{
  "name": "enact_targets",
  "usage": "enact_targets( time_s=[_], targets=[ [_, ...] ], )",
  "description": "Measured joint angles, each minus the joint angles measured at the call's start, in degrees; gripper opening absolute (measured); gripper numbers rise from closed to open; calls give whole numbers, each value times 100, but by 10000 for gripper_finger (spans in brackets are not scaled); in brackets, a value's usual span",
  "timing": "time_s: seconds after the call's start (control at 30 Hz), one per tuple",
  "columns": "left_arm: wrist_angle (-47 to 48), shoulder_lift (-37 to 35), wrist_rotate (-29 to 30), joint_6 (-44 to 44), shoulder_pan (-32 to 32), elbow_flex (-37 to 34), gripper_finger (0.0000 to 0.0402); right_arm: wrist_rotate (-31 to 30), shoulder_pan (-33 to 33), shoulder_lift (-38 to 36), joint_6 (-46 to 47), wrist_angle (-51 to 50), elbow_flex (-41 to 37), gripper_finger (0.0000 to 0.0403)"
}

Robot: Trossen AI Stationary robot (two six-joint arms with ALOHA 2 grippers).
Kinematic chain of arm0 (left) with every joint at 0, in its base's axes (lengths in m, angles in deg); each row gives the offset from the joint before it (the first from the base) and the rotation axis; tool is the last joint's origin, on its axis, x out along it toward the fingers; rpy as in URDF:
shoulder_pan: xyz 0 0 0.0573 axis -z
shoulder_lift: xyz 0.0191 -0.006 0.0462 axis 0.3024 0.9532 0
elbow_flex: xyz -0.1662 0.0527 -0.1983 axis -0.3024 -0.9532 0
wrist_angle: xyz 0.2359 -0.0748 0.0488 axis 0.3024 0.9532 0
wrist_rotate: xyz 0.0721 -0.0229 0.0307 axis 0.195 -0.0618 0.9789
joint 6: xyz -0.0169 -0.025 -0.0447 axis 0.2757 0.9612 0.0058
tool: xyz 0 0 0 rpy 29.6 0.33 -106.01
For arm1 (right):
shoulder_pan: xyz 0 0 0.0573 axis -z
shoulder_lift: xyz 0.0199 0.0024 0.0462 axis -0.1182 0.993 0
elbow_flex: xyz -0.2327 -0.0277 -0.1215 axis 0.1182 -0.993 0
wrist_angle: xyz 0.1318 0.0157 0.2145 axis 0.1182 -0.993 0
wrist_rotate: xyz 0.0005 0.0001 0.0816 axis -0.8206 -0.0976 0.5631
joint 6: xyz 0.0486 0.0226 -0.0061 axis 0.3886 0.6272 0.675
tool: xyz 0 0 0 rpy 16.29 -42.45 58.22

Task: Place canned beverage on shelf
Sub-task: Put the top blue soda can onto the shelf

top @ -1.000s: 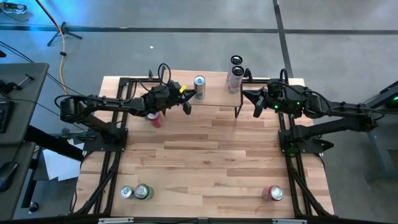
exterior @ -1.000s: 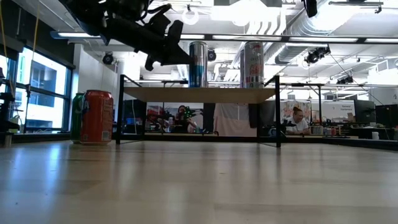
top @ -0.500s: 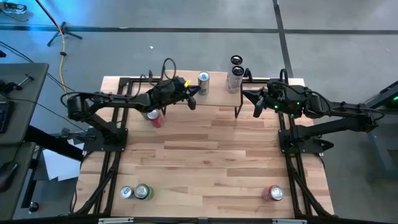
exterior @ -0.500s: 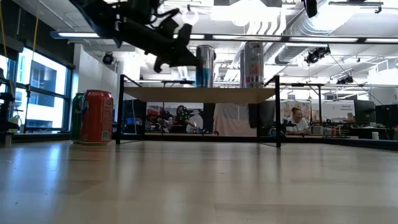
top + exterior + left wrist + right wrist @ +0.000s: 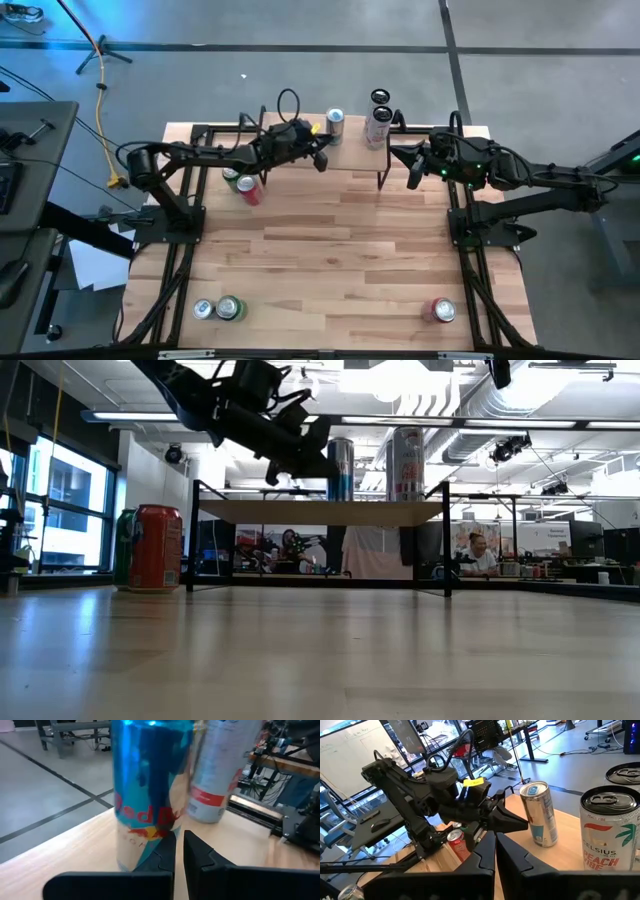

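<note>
- A slim blue can (image 5: pixel 335 123) stands upright on the shelf (image 5: pixel 352 158) at the upper centre of the high view, just beside a white can (image 5: pixel 378 124) to its right.
- In the low view both cans top the shelf board (image 5: pixel 320 511), the blue can (image 5: pixel 341 469) left of the white can (image 5: pixel 405 464).
- The left gripper (image 5: pixel 322 160) sits just left of the blue can with its fingers pressed together, holding nothing; whether the tips touch the can I cannot tell.
- The right gripper (image 5: pixel 397 156) hangs at the shelf's right end, fingers closed and empty.
- A red can (image 5: pixel 249 190) and a green can (image 5: pixel 230 176) stand under the left arm.
- Three more cans sit along the table's (image 5: pixel 330 260) bottom edge.
</note>
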Motion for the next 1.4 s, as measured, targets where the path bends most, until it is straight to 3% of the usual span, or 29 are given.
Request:
enact_targets(
  time_s=[0.43, 0.93, 1.17, 1.4],
  targets=[
    [750, -446, -26, -542, -60, 45, 0, -2, 5, 9, -8, -36, -1, 0],
    [751, -428, 43, -949, -400, 43, 0, -4, 5, 11, -109, -42, 1, 0],
    [860, -299, -485, -946, -503, 194, 0, -98, 6, 11, -154, -42, 1, 0],
    [1162, -49, -516, -950, -503, 611, 0, -120, 10, 11, -153, -44, 1, 0]
  ],
)
